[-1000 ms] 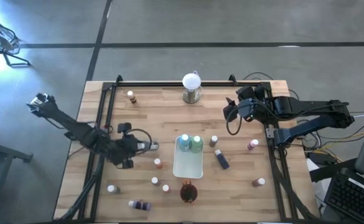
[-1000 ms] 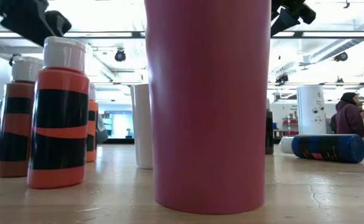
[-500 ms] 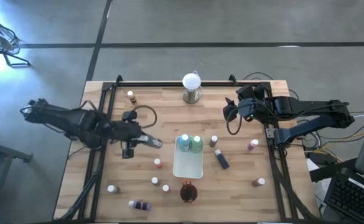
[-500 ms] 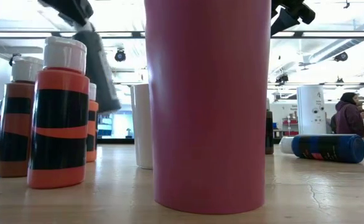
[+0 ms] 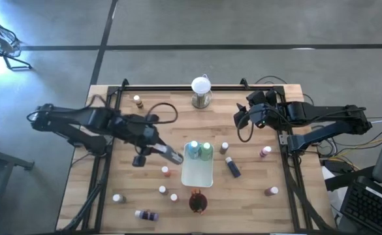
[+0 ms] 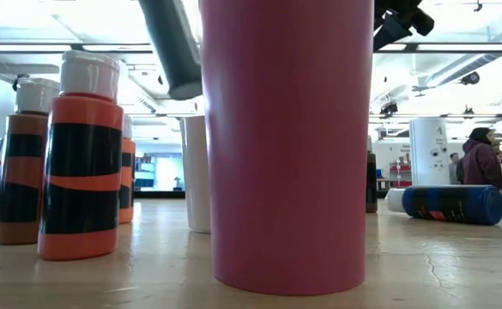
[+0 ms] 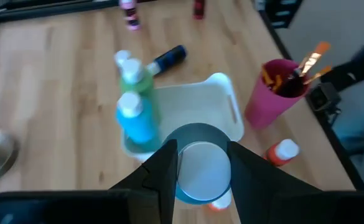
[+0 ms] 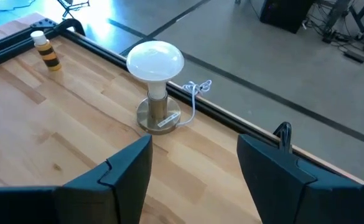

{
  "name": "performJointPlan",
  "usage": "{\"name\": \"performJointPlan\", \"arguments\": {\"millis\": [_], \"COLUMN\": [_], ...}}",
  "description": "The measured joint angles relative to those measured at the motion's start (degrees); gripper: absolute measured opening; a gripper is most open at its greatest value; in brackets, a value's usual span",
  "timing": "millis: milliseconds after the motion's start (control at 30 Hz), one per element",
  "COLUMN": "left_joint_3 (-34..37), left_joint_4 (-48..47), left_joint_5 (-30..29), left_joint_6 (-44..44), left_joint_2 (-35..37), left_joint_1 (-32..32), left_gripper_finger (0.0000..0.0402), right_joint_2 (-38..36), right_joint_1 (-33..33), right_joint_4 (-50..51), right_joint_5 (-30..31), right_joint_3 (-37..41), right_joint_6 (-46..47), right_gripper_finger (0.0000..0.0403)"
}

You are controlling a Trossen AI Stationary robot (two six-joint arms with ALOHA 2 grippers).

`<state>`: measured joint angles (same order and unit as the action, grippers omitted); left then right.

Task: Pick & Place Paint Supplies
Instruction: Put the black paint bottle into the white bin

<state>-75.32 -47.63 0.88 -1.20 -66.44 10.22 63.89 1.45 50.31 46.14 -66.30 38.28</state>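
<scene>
The wooden table (image 5: 151, 117) carries scattered paint bottles (image 5: 229, 166), a tray (image 5: 198, 173), a cup (image 5: 197, 203).

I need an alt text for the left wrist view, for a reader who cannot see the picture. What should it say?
The left gripper holds a blue paint bottle above a wooden table. Below stands a white tray with a blue bottle and a green bottle upright at one end. A pink cup with brushes stands beside the tray.

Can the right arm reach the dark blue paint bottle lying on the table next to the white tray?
Probably yes. The right gripper hangs open above bare wood, and the dark blue bottle lies clear beside the tray, with only one small bottle standing between.
</scene>
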Motion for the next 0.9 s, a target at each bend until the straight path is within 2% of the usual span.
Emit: {"name": "performJointPlan", "arguments": {"millis": [133, 433, 900], "left_joint_3": [-4.5, -12.2, -12.8], "left_joint_4": [-0.4, -1.6, -3.3], "left_joint_5": [2.9, 3.1, 3.4], "left_joint_6": [-3.3, -10.8, -14.1], "left_joint_2": [-5.7, -16.9, -26.4], "left_joint_1": [0.0, -1.2, -4.0], "left_gripper_finger": [0.0121, 0.0121, 0.0121], "right_joint_2": [0.0, 0.0, 0.0], "right_joint_1": [0.0, 0.0, 0.0], "right_joint_4": [0.0, -0.1, 0.3], "right_joint_5": [-0.2, -2.8, -2.9], "right_joint_3": [0.0, 0.0, 0.0], "right_joint_6": [-0.7, -0.8, -1.5], "right_gripper_finger": [0.0238, 0.0267, 0.0288]}}
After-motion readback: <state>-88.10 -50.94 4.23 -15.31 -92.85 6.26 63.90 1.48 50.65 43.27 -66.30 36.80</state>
